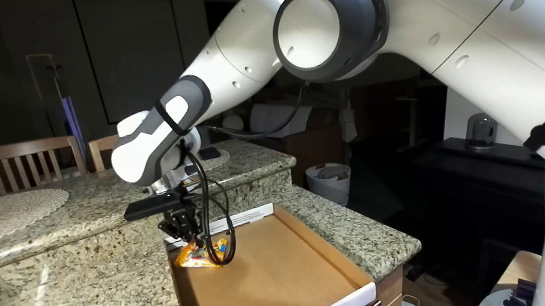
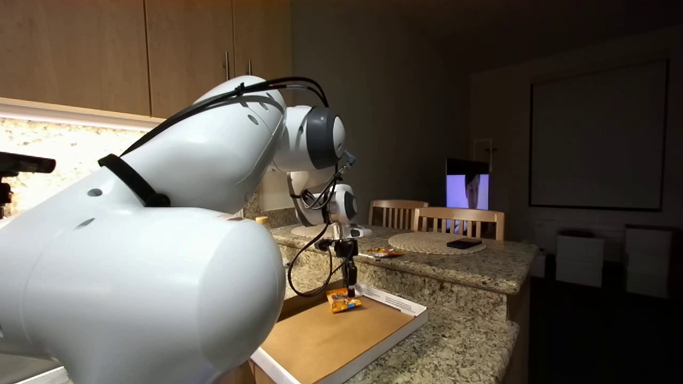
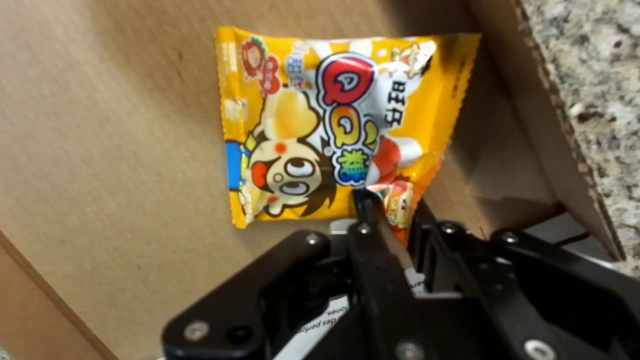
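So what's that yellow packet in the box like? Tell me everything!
The shiny yellow plastic-looking packet looks sealed, with zigzag ends, two Qs, Chinese writing and a cartoon face. It lies inside the shallow brown cardboard box, near one end. One creased corner sits between the black jaws, gripped.

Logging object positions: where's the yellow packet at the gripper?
Upper centre in the wrist view, the yellow packet lies in the cardboard tray, its lower-right corner between the jaws of the gripper; both exterior views place it near a far tray corner.
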`<state>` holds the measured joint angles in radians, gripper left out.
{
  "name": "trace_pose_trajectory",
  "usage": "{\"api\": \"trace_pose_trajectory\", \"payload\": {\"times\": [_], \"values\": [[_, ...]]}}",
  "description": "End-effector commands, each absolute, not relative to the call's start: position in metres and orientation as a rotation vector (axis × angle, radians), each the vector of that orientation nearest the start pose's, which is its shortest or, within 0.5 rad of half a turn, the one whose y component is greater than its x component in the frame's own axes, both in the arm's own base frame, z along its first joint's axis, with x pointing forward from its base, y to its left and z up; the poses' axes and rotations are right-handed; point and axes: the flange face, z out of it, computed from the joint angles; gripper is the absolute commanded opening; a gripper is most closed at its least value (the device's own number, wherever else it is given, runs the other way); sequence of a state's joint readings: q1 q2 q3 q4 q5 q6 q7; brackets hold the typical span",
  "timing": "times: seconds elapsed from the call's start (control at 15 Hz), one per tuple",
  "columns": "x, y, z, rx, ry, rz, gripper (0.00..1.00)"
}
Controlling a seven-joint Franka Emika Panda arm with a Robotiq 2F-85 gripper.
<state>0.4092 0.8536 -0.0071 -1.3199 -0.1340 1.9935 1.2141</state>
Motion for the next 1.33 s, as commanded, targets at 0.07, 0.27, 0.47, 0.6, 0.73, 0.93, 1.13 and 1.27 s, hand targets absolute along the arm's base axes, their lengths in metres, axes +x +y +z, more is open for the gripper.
{"api": "trace_pose_trajectory", "payload": {"times": [0.07, 0.27, 0.47, 0.6, 0.73, 0.93, 1.13, 1.27], "values": [[0.669, 0.275, 0.213, -3.171, 1.194, 0.073, 0.0], [0.668, 0.273, 0.214, -3.173, 1.213, 0.081, 0.03], [0.666, 0.263, 0.226, -3.144, 1.245, 0.072, 0.05], [0.662, 0.256, 0.241, -3.117, 1.265, 0.046, 0.04], [0.658, 0.248, 0.263, -3.081, 1.285, 0.015, 0.05], [0.648, 0.24, 0.298, -3.053, 1.274, 0.001, 0.05], [0.636, 0.235, 0.333, -3.031, 1.247, -0.006, 0.06], [0.632, 0.231, 0.357, -2.992, 1.267, -0.062, 0.06]]}}
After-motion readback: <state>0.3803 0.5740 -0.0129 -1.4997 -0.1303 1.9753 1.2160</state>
